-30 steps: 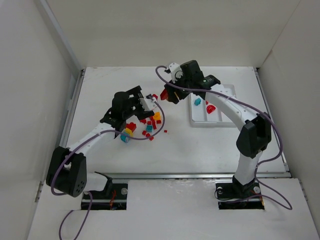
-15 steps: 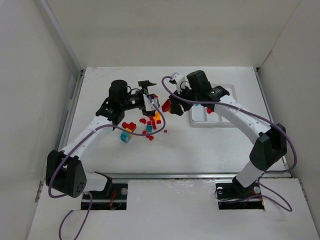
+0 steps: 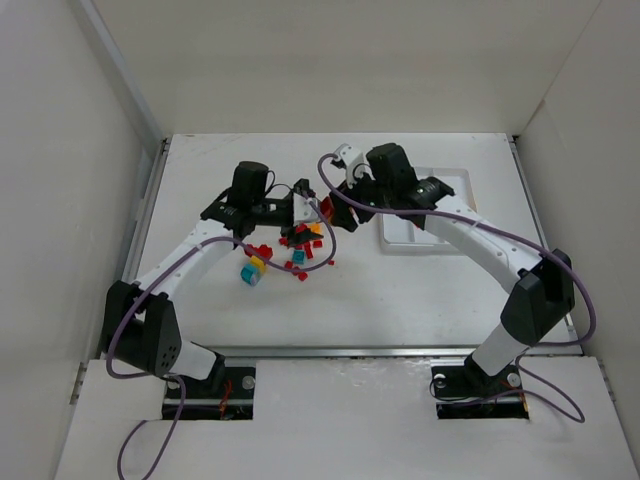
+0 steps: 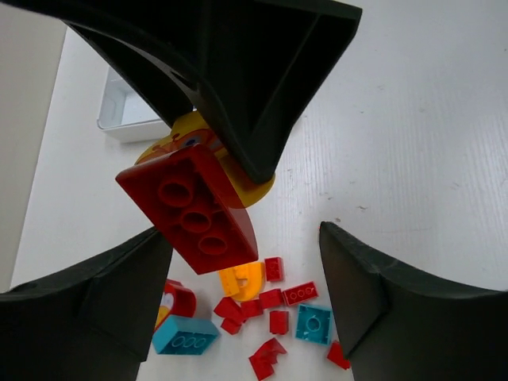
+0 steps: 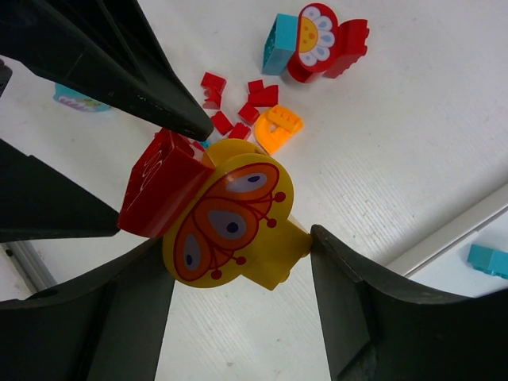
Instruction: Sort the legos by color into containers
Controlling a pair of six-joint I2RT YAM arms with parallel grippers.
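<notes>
My right gripper (image 3: pixel 335 205) (image 5: pixel 238 242) is shut on a yellow butterfly piece (image 5: pixel 230 218) with a red brick (image 5: pixel 163 182) stuck to it, held above the table. My left gripper (image 3: pixel 308 208) (image 4: pixel 246 234) is open, with its fingers either side of that red brick (image 4: pixel 190 210). Loose legos (image 3: pixel 295 255) lie below: an orange curved piece (image 4: pixel 242 279), a teal brick (image 4: pixel 184 335), a teal square (image 4: pixel 313 324) and several small red bits (image 4: pixel 278 298). The white tray (image 3: pixel 455 185) is to the right, and a teal piece (image 5: pixel 488 258) lies in it.
A red flower piece (image 5: pixel 317 40) joined to a teal block (image 5: pixel 278 44) lies beyond the pile. A teal and yellow block (image 3: pixel 250 270) sits at the pile's left. White walls enclose the table on three sides. The tray corner (image 4: pixel 127 119) shows behind the held pieces.
My left gripper has swung right and my right gripper slightly toward me with its piece. The two now meet above the pile, with the left fingers around the red brick.
</notes>
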